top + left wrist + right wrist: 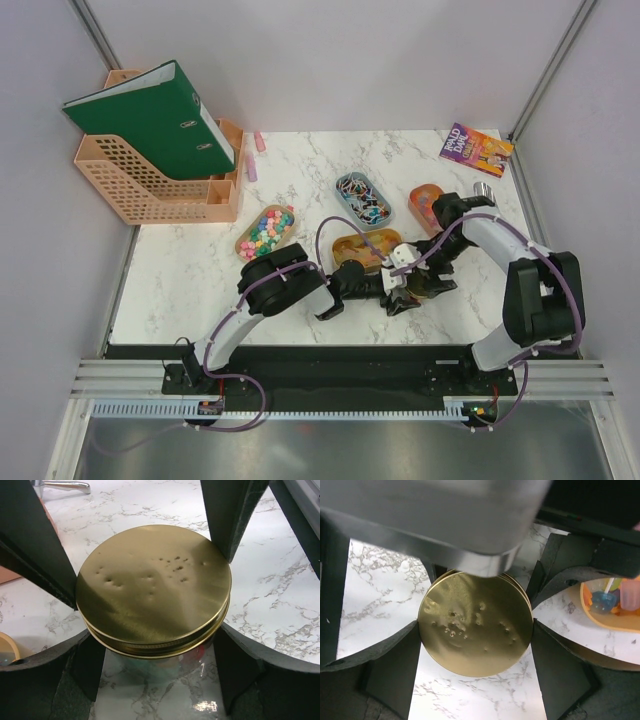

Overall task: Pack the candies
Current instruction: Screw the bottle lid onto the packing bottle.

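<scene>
So, the candies [265,232] are piled in their oval tray [239,247], left of centre in the top view and right beside the left arm. Nothing's touching them. The action is off to the right of centre, where both claws meet over a glass jar [150,665] with a gold lid [152,587].

As far as we can tell, the left claw [160,677] is clenched on the jar's glass just under the lid, one finger on each side. The right claw [475,630] is grasping the lid itself, its pads pressed on the rim at the left and right of its own view. Some colour shows through the glass, but we can't say what it is.

Our read is that the step in hand is getting that lid off, so the candies have somewhere to go.

- We'd keep the left claw firm and low on the glass so the jar can't spin or tip on the marble surface [180,270].
- The right claw should stay level on the rim and turn about the lid's own centre.
- The metal's thin and already dimpled, so we wouldn't squeeze harder than needed. Too much pinch could bind the thread.
- Once it runs free, lift straight up rather than dragging sideways.
</scene>
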Controlling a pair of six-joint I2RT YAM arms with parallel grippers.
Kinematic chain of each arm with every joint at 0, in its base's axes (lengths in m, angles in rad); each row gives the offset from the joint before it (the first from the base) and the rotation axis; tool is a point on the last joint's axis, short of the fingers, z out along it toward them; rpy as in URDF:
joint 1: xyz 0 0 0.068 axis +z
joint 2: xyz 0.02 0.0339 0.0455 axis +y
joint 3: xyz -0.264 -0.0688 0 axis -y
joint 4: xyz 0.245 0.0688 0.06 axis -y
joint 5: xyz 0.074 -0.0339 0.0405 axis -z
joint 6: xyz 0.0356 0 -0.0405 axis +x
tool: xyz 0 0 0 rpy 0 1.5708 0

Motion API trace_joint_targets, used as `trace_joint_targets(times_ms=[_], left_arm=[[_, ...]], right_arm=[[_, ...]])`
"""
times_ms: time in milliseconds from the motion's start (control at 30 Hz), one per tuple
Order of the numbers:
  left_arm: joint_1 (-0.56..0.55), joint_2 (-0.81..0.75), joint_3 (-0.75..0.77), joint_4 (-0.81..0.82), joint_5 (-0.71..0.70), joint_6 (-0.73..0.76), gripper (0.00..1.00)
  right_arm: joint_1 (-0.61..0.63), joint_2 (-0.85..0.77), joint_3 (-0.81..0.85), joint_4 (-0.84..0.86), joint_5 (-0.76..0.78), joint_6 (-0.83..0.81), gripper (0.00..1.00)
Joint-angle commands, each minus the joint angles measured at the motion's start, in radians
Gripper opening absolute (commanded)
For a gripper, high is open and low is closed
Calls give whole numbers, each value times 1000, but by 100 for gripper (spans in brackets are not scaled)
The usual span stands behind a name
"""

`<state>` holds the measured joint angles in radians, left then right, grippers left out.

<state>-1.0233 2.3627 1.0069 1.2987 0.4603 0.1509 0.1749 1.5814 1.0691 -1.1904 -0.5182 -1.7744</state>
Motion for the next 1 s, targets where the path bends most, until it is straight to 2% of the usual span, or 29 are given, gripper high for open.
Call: trace_joint_targets(times_ms=[0, 233, 400, 467, 533, 600, 667, 700, 733, 933, 967], left_arm=[[22, 89, -57, -331, -43, 53, 2], [23, 79, -56, -326, -58, 50, 2], [26, 72, -59, -326, -66, 53, 2], [26, 67, -63, -326, -72, 56, 2], [26, 63, -70, -326, -80, 56, 2], [26, 53, -73, -325, -86, 56, 2], [26, 50, -80, -325, -91, 59, 2], [26, 44, -86, -325, -95, 61, 2], [26, 44, -90, -323, -97, 61, 2], [28, 33, -111, -322, -91, 76, 2], [28, 33, -113, -322, -89, 79, 2]], right_arm=[[6, -9, -96, 44, 27, 264, 59], [8, -26, -237, 130, 73, 639, 57], [5, 38, -238, 186, 107, 912, 54], [5, 54, -227, 169, 115, 935, 54], [5, 49, -219, 221, 142, 975, 54], [5, 52, -206, 210, 123, 977, 57], [5, 49, -189, 197, 110, 981, 65], [3, 45, -178, 180, 81, 940, 88], [-2, 17, -164, 163, 73, 913, 98], [-135, -153, -98, 42, 139, 600, 98], [-170, -161, -84, -22, 148, 551, 98]])
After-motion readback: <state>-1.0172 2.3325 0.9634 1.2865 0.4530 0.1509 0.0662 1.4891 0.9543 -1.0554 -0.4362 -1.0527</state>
